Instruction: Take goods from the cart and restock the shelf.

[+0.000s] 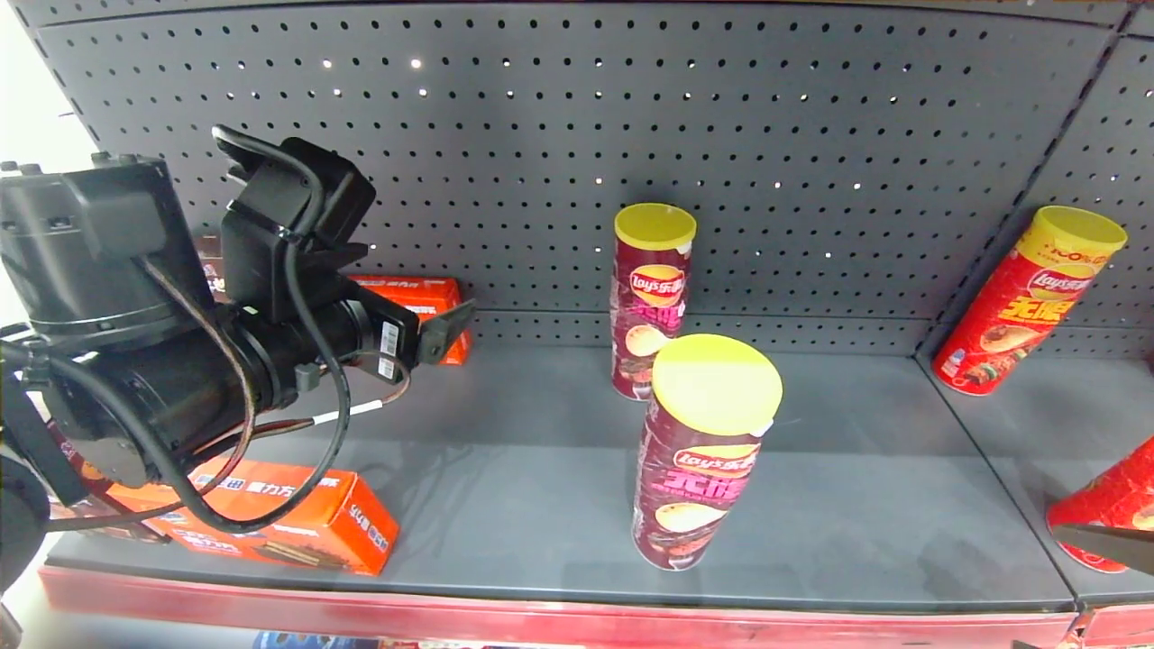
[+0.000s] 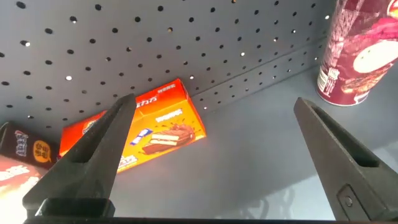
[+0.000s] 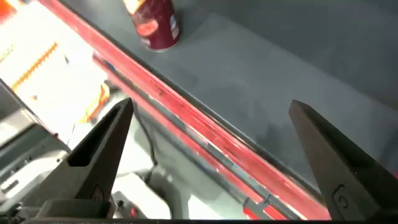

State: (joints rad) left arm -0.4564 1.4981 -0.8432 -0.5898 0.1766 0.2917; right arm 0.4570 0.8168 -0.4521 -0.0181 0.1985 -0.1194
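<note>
I note the grey shelf [image 1: 505, 487] with its red front lip, backed by a pegboard [image 1: 766, 135]. The left gripper [image 2: 214, 106] hangs over the left part of the shelf, pointed toward the back; its jaws are spread wide. The right gripper [image 3: 211, 106] sits at the shelf's front lip on the right, jaws likewise spread wide. Goods on the shelf: the front maroon can [image 1: 703, 451] stands upright mid-shelf, toward the front. The rear maroon can [image 1: 649, 302] stands upright just behind it, close to the pegboard. In the adjoining bay to the right, a red can [image 1: 1028, 302] stands upright near the back panel. A second red can [image 1: 1104, 505] is cut off at the right edge; I cannot tell how it rests. The front orange box [image 1: 297, 523] lies flat at the front left. The rear orange box [image 2: 155, 127] lies flat against the pegboard, ahead of the left gripper. A brown box [image 2: 25, 146] lies just beside it.
</note>
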